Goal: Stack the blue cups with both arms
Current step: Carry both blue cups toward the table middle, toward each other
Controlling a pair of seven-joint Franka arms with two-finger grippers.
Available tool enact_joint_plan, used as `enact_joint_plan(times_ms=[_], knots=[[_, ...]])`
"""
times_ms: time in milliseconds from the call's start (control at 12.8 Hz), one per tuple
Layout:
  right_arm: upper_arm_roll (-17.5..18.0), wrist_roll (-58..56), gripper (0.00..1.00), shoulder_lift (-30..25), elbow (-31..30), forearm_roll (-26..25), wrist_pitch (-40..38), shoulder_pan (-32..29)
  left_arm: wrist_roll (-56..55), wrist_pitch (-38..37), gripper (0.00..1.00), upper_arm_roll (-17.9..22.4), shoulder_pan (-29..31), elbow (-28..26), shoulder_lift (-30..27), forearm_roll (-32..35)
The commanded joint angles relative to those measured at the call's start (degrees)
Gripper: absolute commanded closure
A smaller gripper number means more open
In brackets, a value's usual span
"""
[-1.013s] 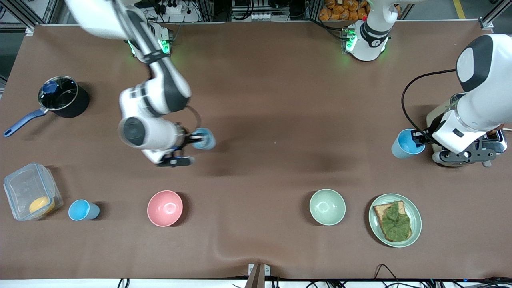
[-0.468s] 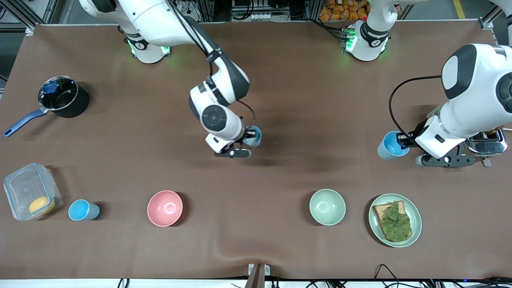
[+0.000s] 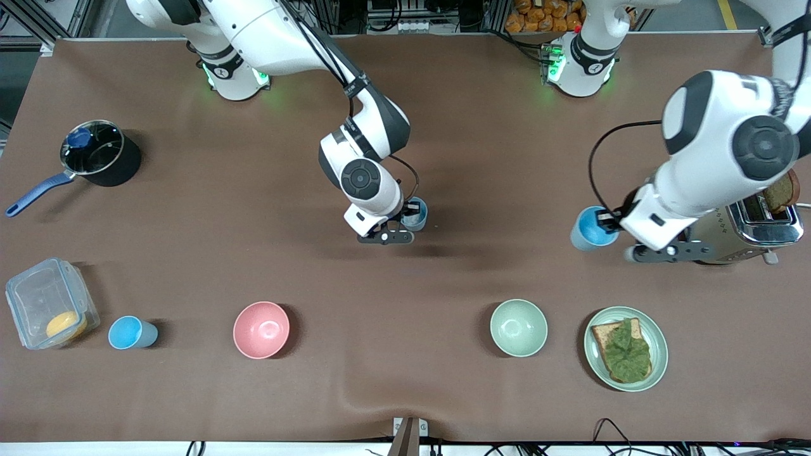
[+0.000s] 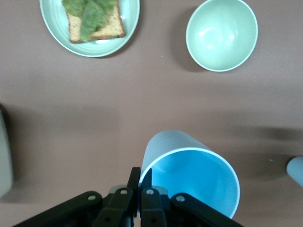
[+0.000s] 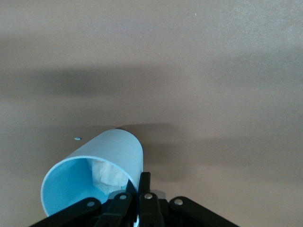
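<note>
Carrying both blue cups toward mid-surface for stacking.
Right hand [image 3: 405, 227] clamped on pale cup [image 3: 415, 214]; left hand [image 3: 609, 220] clamped on sky-blue cup [image 3: 589, 229]. Next, probably: aligning one above the other.

Both cup-carrying tools [image 3: 412, 221] [image 3: 607, 221] closer together — mid-table.

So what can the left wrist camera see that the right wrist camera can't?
Only the left wrist view shows the pale green bowl, the plate with leaf-topped toast, and the brighter sky blue cup pinched at its rim by the left gripper. Only the right wrist view shows something white inside the pale grey-blue cup held by the right gripper. Both show the brown table and one gripped blue cup.
</note>
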Motion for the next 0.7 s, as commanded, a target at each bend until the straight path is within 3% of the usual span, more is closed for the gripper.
enact_joint_plan(times_ms=[0,234,623], knots=[[-0.7,0.8,0.01,1.0,1.8,0.2,0.1,0.9,-4.2,-0.9,1.00,0.4,-2.4,2.9,1.3,-1.1],[-1.1,0.7,0.00,-0.6,3.7,0.3,-1.0,0.3,-9.0,-0.4,1.00,0.4,-4.9,2.9,2.2,-1.1],[-1.6,-0.6,0.00,-5.3,9.4,0.1,-16.0,-7.3,-19.0,3.1,1.00,0.3,-10.4,2.9,3.9,-1.8]])
